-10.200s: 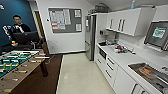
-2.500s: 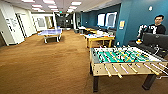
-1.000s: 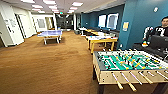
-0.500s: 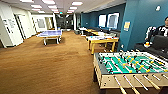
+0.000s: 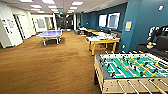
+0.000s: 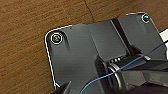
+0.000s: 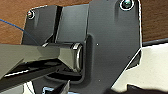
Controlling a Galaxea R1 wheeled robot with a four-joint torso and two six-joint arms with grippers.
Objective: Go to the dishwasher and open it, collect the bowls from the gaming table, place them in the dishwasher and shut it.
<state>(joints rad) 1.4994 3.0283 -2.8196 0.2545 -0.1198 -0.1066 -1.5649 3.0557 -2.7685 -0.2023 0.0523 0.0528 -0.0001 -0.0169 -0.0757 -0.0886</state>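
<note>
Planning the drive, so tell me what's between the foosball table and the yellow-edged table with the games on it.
In the head view, bare brown carpet separates the foosball table from the games table; nothing stands on that stretch.

You face an office recreation lounge: brown carpet point(image 5: 45, 65), ceiling light panels point(image 5: 48, 2), a foosball table point(image 5: 130, 71), a blue ping-pong table point(image 5: 49, 34), and the yellow-edged gaming table point(image 5: 102, 41) beside teal walls point(image 5: 145, 22).

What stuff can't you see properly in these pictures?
- Gaming table, head view: far off and blurry; the colourful things on it are too small to tell, so no bowls can be picked out.
- Foosball table, head view: its right end is cut off by the picture's edge.
- Both wrist views: the robot's own dark plate covers most of the carpeted floor.
</note>
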